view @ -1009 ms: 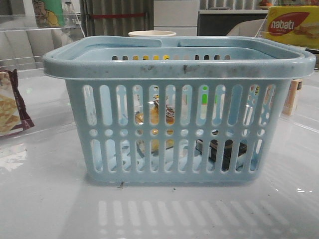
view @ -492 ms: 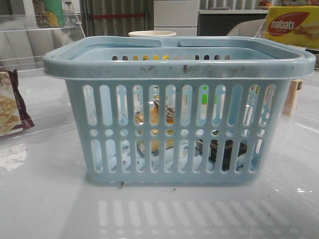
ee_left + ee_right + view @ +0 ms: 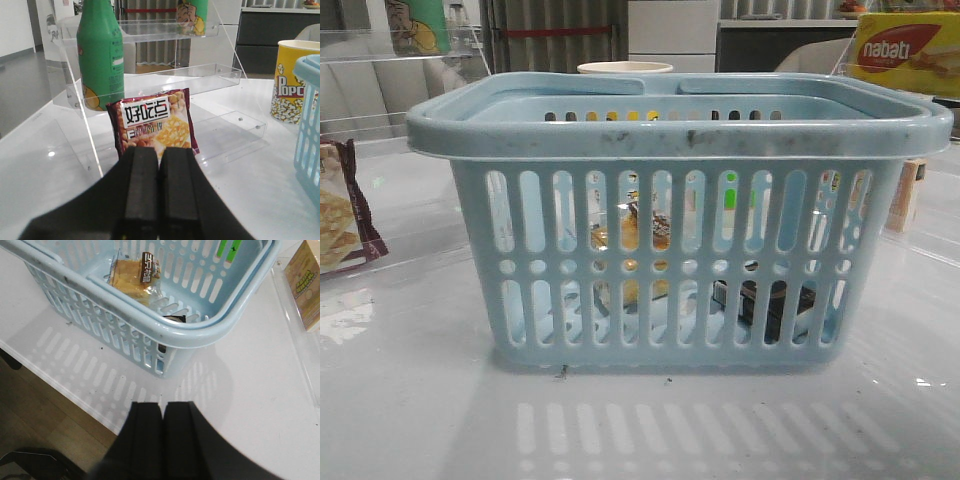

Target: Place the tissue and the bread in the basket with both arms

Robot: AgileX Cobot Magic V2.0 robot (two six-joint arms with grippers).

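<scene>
Inside the basket (image 3: 670,130), seen through the slotted near wall: bread (image 3: 632,235) left of centre, tissue (image 3: 765,300) low down on the right, both resting within the walls. Looks the same as half a second and a full second ago, with no shift in the basket, the bread or the tissue across the front views. Probably means both items are delivered and the task is as good as finished, with only a pull-back of the arms left, if anything. Confirmed from the right wrist view: bread (image 3: 132,277) lying in its clear wrapper on the basket floor, tissue (image 3: 172,318) tucked near the corner under the rim and mostly hidden by it.

Left gripper (image 3: 159,165): fingers pressed flat together, holding nothing, well off to the left of the basket, held low over the table (image 3: 420,400) and aimed at the snack bag (image 3: 155,122) that leans against the clear shelf. Beyond it, a green bottle (image 3: 100,55) on the shelf and a popcorn tub (image 3: 292,82) farther right, just past the basket's edge.

Right gripper (image 3: 162,412): also closed with no gap and empty, hanging above the table outside the basket, looking down on one of its corners, clear of the rim. Neither arm visible in the front view, so both judged to be out of the basket's way
</scene>
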